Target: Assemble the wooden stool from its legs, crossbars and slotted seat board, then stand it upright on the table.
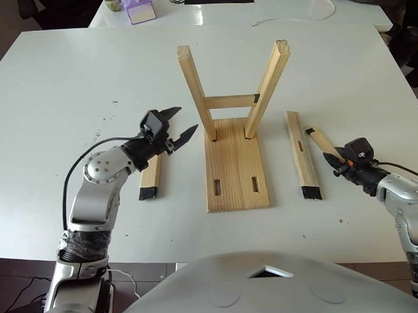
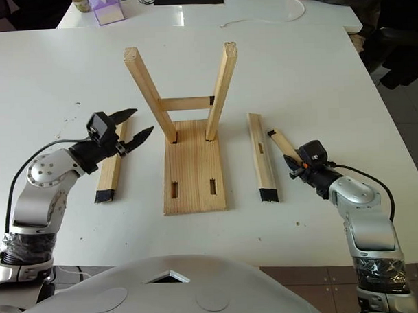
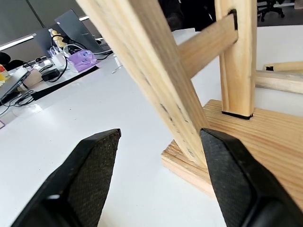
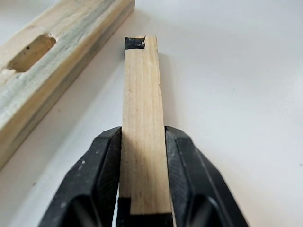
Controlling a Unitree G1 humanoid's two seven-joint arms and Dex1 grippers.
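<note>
Here, left eye view: a white counter (image 1: 69, 86) carries the stool parts.
Board: the seat board (image 1: 235, 159) lies flat mid-counter, its two near slots open.
Uprights: the left leg (image 1: 196, 95) and right leg (image 1: 267, 89) stand in the far slots, splaying toward their tops, joined by a crossbar (image 1: 231, 101).
Spare parts: the left loose leg (image 1: 152, 178) lies left of the board; the right loose leg (image 1: 304, 155) lies right of it, with the loose crossbar (image 1: 322, 143) just beyond.
Left arm: the left end effector (image 1: 187, 119) hovers above the left loose leg, spread wide and empty, tips near the left leg.
Right arm: the right end effector (image 1: 338, 164) grips the near end of the loose crossbar.
Right eye view: same layout; the loose crossbar slants away from the right loose leg, not touching it.
Left wrist view: two dark fingers (image 3: 90, 175) gape wide; the left leg rises just ahead, foot in the board; whether a finger touches it, I cannot tell.
Right wrist view: both pads (image 4: 106, 165) press the loose crossbar's sides; its black-tipped far end lies beside the slotted right loose leg.
</note>
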